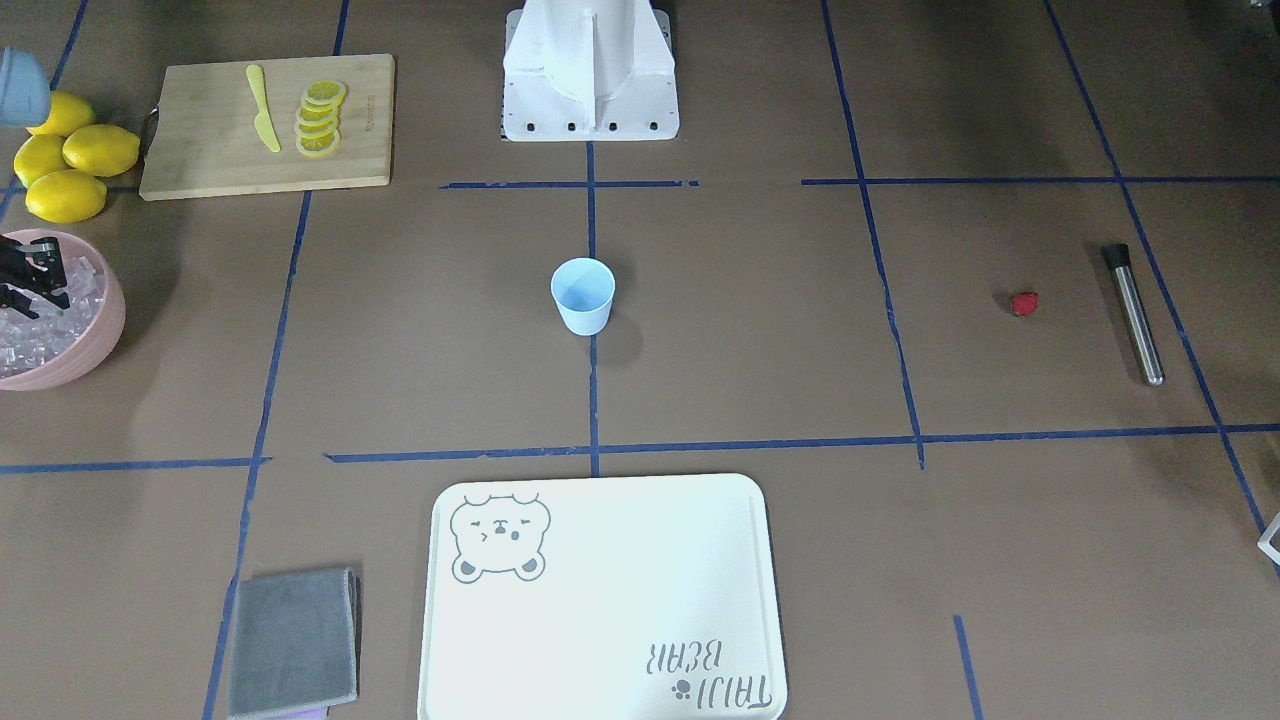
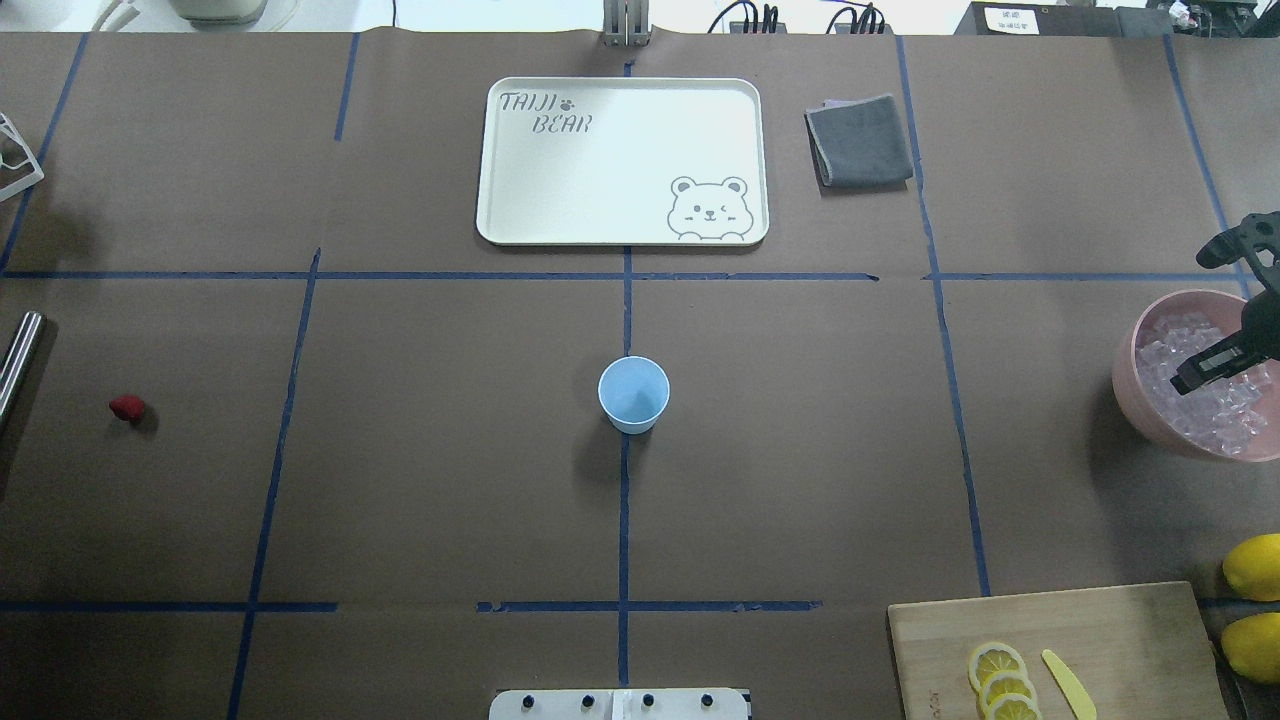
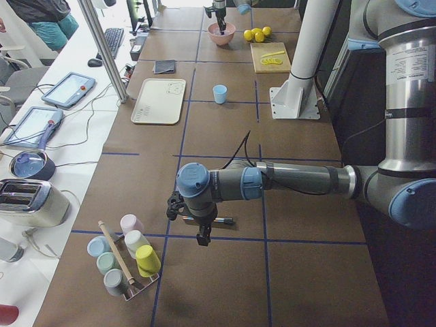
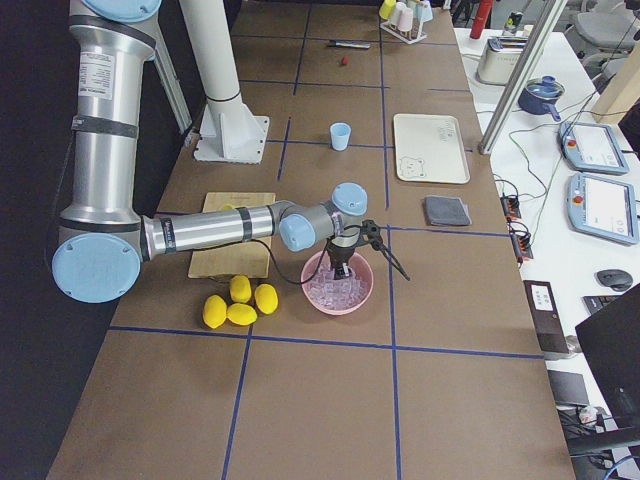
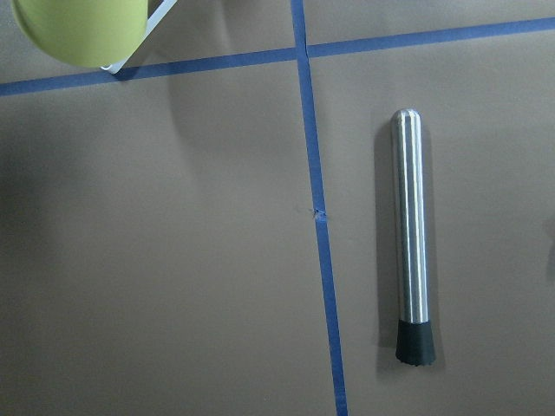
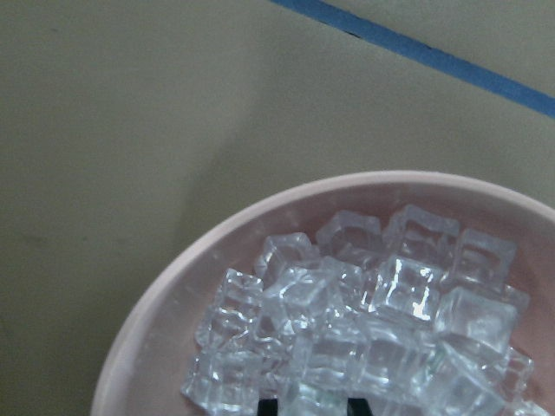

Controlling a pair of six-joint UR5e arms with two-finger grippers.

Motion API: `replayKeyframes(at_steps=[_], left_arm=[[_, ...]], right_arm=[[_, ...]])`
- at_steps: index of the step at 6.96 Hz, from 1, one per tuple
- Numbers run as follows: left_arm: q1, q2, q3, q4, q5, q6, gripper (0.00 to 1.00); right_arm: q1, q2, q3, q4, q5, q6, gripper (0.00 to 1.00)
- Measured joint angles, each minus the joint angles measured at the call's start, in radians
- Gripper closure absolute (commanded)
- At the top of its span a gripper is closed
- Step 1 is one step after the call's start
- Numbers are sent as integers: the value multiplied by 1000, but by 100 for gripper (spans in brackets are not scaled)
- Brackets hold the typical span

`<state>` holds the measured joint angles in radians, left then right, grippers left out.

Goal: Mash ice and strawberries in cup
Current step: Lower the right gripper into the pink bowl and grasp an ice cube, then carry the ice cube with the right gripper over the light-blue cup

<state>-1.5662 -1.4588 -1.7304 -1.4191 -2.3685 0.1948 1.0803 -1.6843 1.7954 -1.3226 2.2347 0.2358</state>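
The light blue cup [image 2: 633, 393] stands upright and empty at the table's centre. One red strawberry [image 2: 127, 407] lies far to the robot's left, beside a steel muddler [image 5: 410, 234]. Ice [image 6: 364, 321] fills a pink bowl [image 2: 1135, 390] at the far right. My right gripper [image 6: 310, 406] hangs over that bowl, partly closed, with its fingertips down among the cubes. My left gripper [image 3: 202, 237] hovers just above the muddler; it shows only in the exterior left view, so I cannot tell whether it is open or shut.
A wooden cutting board [image 1: 200, 150] holds lemon slices and a yellow knife, with whole lemons [image 1: 70, 160] next to it. A white bear tray [image 2: 560, 180] and a grey cloth [image 2: 860, 138] lie at the far side. A rack of coloured cups [image 3: 126, 262] stands by the left arm.
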Motion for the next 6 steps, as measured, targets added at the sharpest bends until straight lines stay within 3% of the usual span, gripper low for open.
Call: replayKeyframes(at_steps=[3,6], left_arm=[[0,0,-2,0,0,0,0],[0,0,-1,-1,0,0,0]], right_arm=[[57,26,99,-33,36,17,90],[28,191,166,-126,55,210,93]])
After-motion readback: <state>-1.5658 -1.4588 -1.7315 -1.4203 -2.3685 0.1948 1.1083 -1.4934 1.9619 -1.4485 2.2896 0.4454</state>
